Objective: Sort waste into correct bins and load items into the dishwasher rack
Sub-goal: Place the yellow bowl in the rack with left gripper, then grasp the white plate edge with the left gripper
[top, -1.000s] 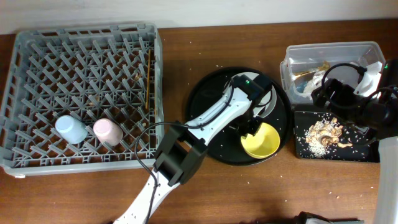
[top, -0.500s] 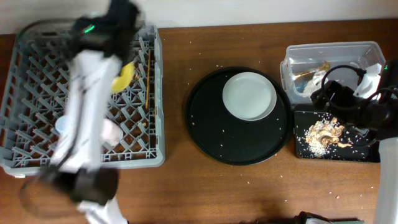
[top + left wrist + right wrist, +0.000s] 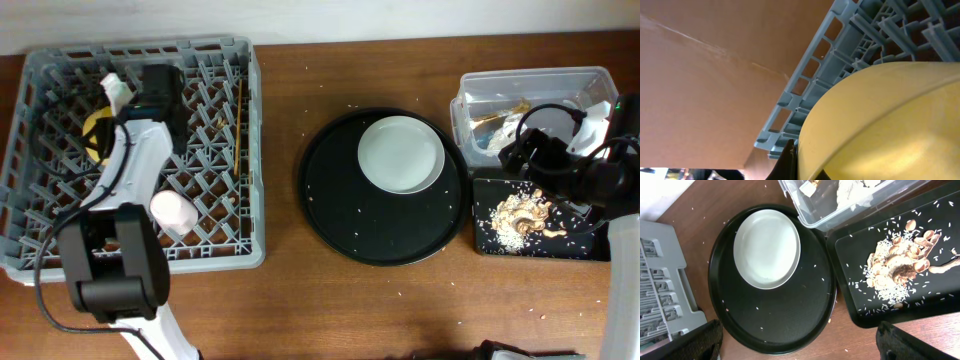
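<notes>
My left gripper (image 3: 108,125) is shut on the yellow bowl (image 3: 92,137) and holds it on edge over the far left part of the grey dishwasher rack (image 3: 60,60). In the left wrist view the bowl (image 3: 880,115) fills the lower right of the frame, with a black fingertip (image 3: 790,160) pressed on its rim. The pink cup (image 3: 172,210) and the chopsticks (image 3: 238,130) are in the rack; the blue cup is hidden by my left arm. The pale plate (image 3: 402,153) lies on the round black tray (image 3: 340,210). My right gripper (image 3: 800,350) is open and empty, above the table's right side.
The clear tub (image 3: 575,82) at the back right holds white tissue (image 3: 855,191) and a gold wrapper (image 3: 492,115). The shallow black tray (image 3: 590,245) in front of it holds brownish scraps (image 3: 525,212) and pale crumbs. Crumbs lie scattered on the wooden table.
My left arm swung the yellow bowl from the round black tray over to the rack's far left. The plate now lies uncovered. The right arm has not moved.
</notes>
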